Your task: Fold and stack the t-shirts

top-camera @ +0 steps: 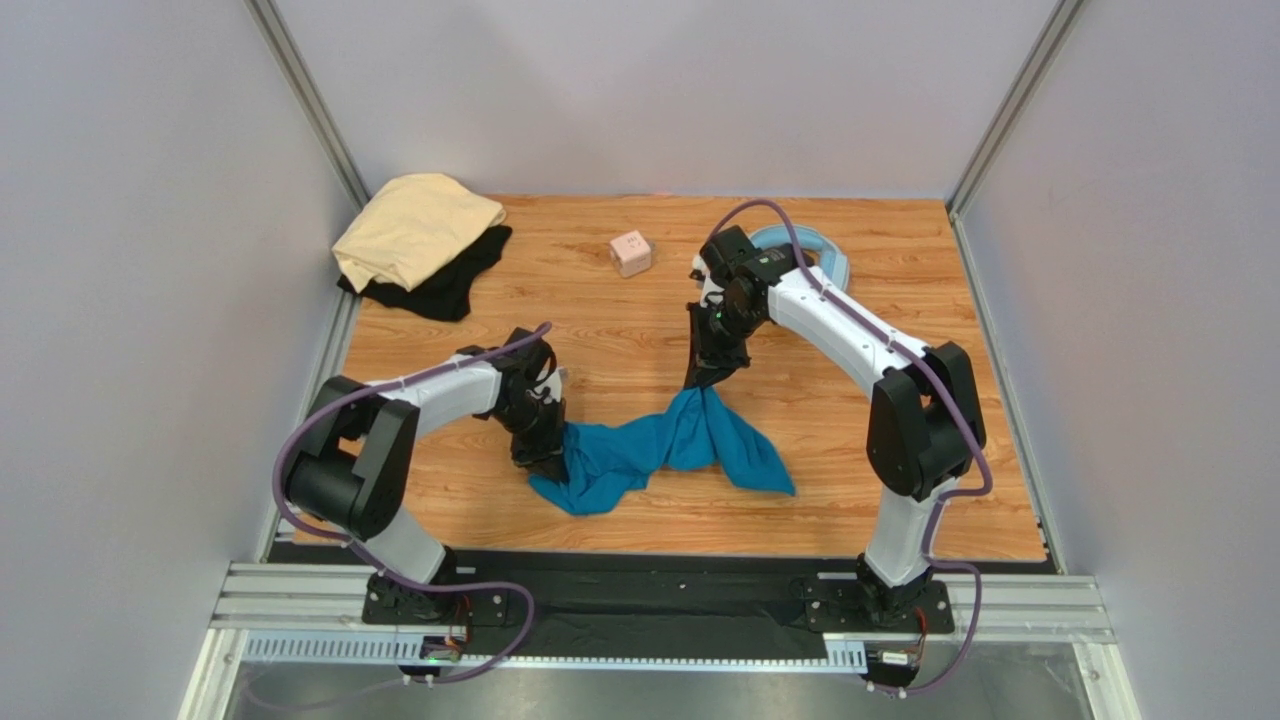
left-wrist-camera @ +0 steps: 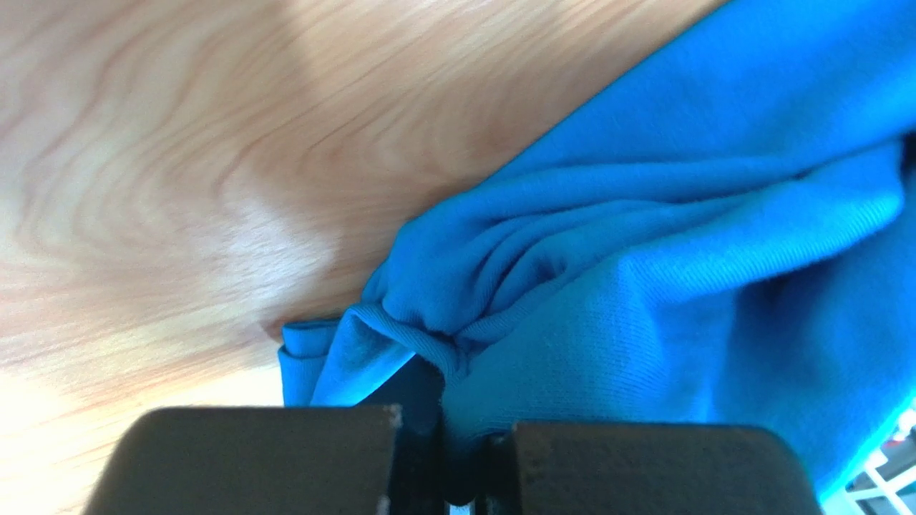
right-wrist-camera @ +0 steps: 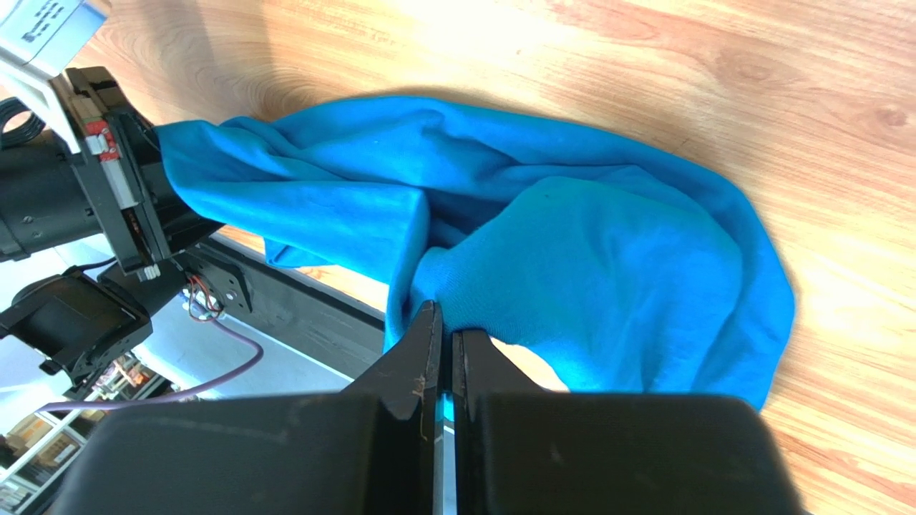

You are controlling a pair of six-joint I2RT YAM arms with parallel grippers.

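Note:
A crumpled teal-blue t-shirt point(top-camera: 676, 446) lies near the front middle of the wooden table. My left gripper point(top-camera: 550, 458) is shut on its left end, where bunched cloth point(left-wrist-camera: 484, 322) disappears between the jaws point(left-wrist-camera: 462, 451). My right gripper point(top-camera: 703, 383) is shut on the shirt's upper edge and holds it a little above the table; the cloth point(right-wrist-camera: 559, 258) hangs from the closed fingertips point(right-wrist-camera: 445, 333). A pale tan t-shirt point(top-camera: 413, 225) lies in a heap on a black t-shirt point(top-camera: 451, 282) at the back left corner.
A small pink cube point(top-camera: 631, 252) sits at the back middle. Light-blue headphones point(top-camera: 804, 248) lie behind the right arm. Grey walls close in the table on three sides, and a black strip point(top-camera: 661, 578) runs along the near edge.

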